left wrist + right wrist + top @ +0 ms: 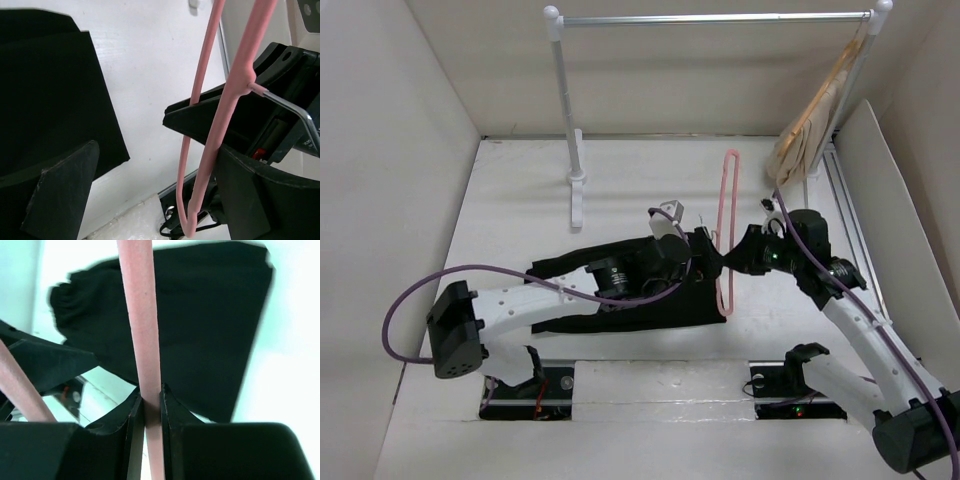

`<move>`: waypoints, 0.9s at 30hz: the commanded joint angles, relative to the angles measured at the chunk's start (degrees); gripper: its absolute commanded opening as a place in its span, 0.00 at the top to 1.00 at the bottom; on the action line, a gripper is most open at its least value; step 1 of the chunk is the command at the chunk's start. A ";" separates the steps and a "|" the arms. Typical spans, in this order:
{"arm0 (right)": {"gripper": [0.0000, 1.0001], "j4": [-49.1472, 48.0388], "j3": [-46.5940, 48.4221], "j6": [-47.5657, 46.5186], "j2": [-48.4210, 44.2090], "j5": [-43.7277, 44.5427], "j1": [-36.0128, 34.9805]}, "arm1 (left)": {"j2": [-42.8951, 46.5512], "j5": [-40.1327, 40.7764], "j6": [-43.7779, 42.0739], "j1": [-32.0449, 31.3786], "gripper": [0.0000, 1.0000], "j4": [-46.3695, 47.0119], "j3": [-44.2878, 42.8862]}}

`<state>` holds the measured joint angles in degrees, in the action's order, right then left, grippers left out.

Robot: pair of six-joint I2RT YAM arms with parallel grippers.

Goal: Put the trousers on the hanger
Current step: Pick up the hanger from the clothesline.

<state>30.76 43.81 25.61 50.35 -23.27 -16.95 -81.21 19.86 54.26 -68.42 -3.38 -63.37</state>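
The black trousers point(620, 290) lie flat on the white table, under my left arm. They also show in the left wrist view point(50, 100) and the right wrist view point(190, 330). The pink hanger point(726, 230) is held up in the air by the trousers' right end. My right gripper point(732, 262) is shut on one of its bars point(145, 340). My left gripper point(708, 250) is open beside the hanger, above the trousers' right end. In the left wrist view the hanger point(220, 130) hangs between the wide-apart fingers, close against the right finger point(265, 200).
A white clothes rail point(565, 110) stands at the back, with a beige garment point(810, 130) on a hanger at its right end. A white board point(880, 200) leans along the right side. Walls close in the left and the back.
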 commanded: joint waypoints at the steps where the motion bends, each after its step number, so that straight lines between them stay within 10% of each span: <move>1: 1.00 -1.49 1.02 -0.82 1.42 5.69 1.57 | 8.52 6.33 -5.22 -0.57 0.10 -1.01 -3.77; 7: 1.00 -3.17 2.06 -0.99 2.38 7.62 2.10 | 12.40 -1.21 -7.23 -0.57 0.18 8.65 1.33; 14: 1.00 -1.67 2.69 -1.53 1.43 7.62 1.04 | 9.31 10.02 -8.65 2.24 0.21 -4.96 -12.39; 20: 1.00 -1.23 3.03 -2.49 2.20 7.98 2.18 | 12.65 1.51 -6.73 1.98 0.45 -1.20 0.32; 27: 1.00 -2.11 5.14 -2.40 4.14 6.83 2.18 | 11.69 -1.49 -4.42 0.13 0.45 8.02 6.34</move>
<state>30.98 45.21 23.81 54.50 -16.08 -15.05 -69.69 20.05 49.23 -68.29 -2.42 -56.47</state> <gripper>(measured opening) 0.195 0.547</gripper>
